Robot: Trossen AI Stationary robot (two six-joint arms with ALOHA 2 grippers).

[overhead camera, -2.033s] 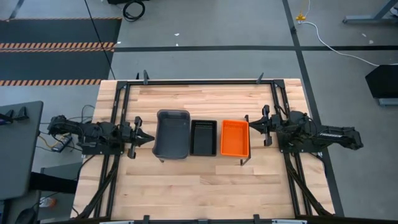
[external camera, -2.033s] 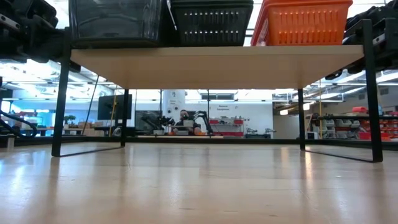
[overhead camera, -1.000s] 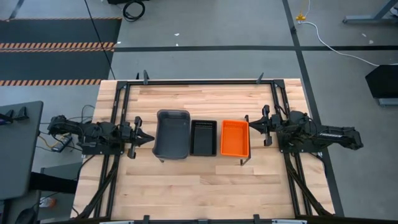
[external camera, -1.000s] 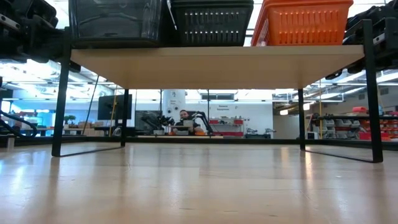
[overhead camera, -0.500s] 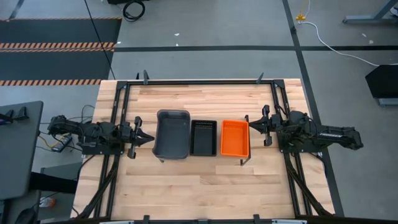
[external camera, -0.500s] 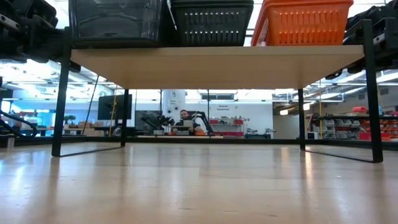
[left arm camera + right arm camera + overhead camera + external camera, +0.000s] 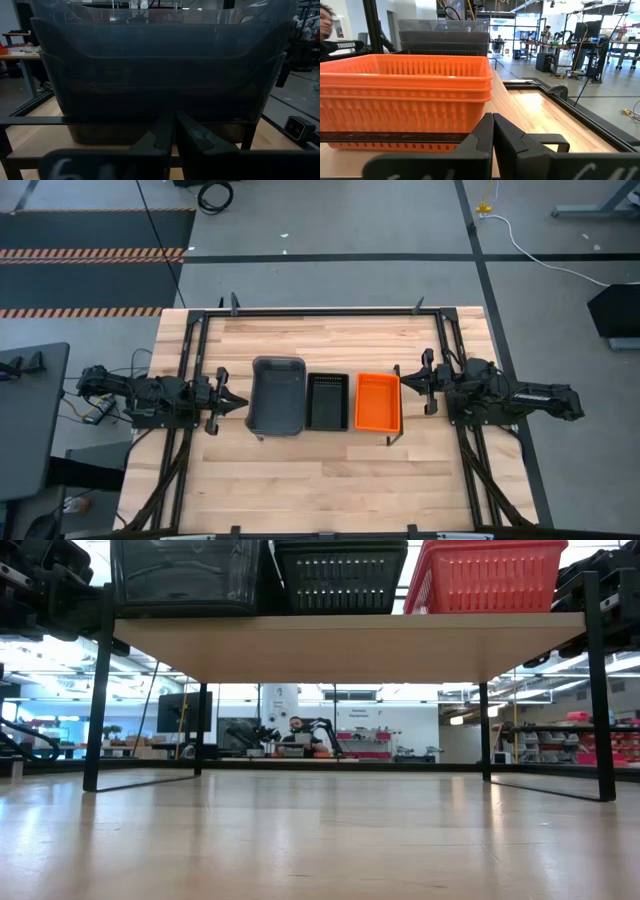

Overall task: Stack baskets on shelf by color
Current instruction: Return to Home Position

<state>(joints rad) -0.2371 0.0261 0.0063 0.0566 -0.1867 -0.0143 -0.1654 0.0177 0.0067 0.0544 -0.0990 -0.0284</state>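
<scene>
Dark fingers are pressed together, empty, on the left end effector [image 7: 243,402] and right end effector [image 7: 402,384] flanking the shelf [image 7: 350,645]. Nothing has been moved lately; grey baskets [image 7: 278,395], black baskets [image 7: 327,401] and orange baskets [image 7: 378,401] are stacked there, so sorting is judged complete.

The shelf [image 7: 340,645] is standing on my wooden surface [image 7: 330,480], carrying stacked grey baskets [image 7: 278,395], black baskets [image 7: 327,401] and orange baskets [image 7: 377,402] side by side.
</scene>
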